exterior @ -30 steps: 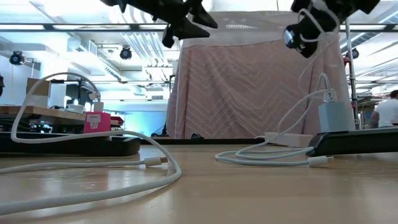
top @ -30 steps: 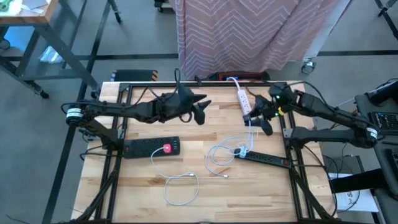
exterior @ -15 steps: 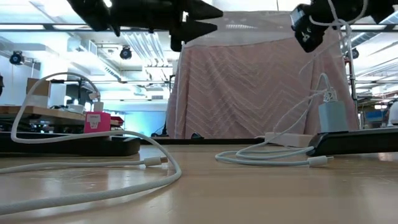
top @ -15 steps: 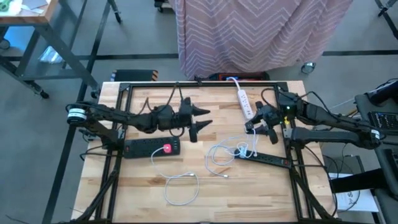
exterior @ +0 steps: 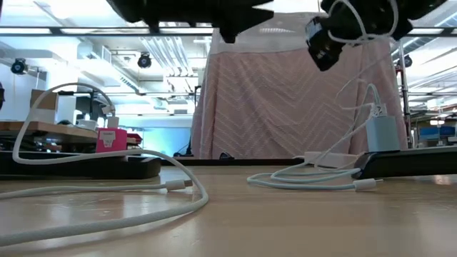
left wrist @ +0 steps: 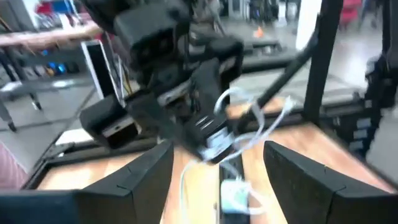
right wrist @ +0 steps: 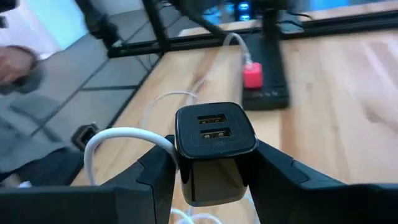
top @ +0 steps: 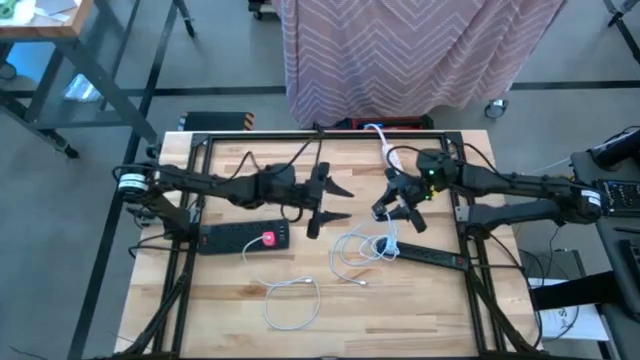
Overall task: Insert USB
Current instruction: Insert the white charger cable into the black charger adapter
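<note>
My right gripper is shut on a black USB charger block with two ports; in the high view my right gripper is above the table's middle right. A white cable loops beside one of its fingers. My left gripper is open, raised over the table's middle and pointing toward the right gripper, which shows ahead of it in the left wrist view. A loose white USB cable lies on the near part of the table. A second white cable lies coiled by a black power strip. My right gripper pinches the black charger block by its two opposite sides between its fingers. The face with the two ports is turned toward the wrist camera. The block is lifted clear of the table.
A black power strip carrying a pink plug lies on the table's left. A white power strip lies near the far edge. A white adapter stands in the right black strip. Bare wood shows along the near edge.
My right gripper has carried the charger block toward the table's left, nearer the middle. My left gripper has moved a little toward the near edge and turned, so its open fingers now point toward the right gripper.
</note>
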Controlling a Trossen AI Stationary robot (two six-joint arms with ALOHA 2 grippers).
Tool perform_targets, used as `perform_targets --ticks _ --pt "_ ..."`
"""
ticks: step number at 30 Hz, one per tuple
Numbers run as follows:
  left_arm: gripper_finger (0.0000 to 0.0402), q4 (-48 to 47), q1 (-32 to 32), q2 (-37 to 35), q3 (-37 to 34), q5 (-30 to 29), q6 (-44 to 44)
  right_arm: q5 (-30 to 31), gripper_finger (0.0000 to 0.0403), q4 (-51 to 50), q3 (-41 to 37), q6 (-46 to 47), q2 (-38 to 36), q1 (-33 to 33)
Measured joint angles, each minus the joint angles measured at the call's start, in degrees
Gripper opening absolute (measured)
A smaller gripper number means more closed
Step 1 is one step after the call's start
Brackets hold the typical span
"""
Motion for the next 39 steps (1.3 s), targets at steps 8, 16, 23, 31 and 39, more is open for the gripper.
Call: perform_targets --ticks 8,16,23,31,39 --pt "0.0245 -23.5 0.9 3.4 12.3 1.4 17.7 -0.5 0.0147 -3.7 8.9 -1.8 11.5 -0.1" --pt "0.0239 -36.2 2.0 8.5 19.9 6.8 24.9 -2.4 0.0147 -12.9 17.4 -5.4 19.6 0.4" --pt "0.0234 -35.1 2.0 9.1 19.6 7.8 29.6 -2.8 0.0147 -16.4 21.2 -8.9 22.6 2.2" --pt "0.0242 -33.0 2.0 9.4 19.0 12.8 29.9 -2.8 0.0147 -16.2 22.0 -11.6 22.9 2.8" --pt "0.0219 -25.3 0.8 9.4 16.6 10.0 31.6 -2.7 0.0147 -16.8 21.7 -11.9 20.7 2.9"
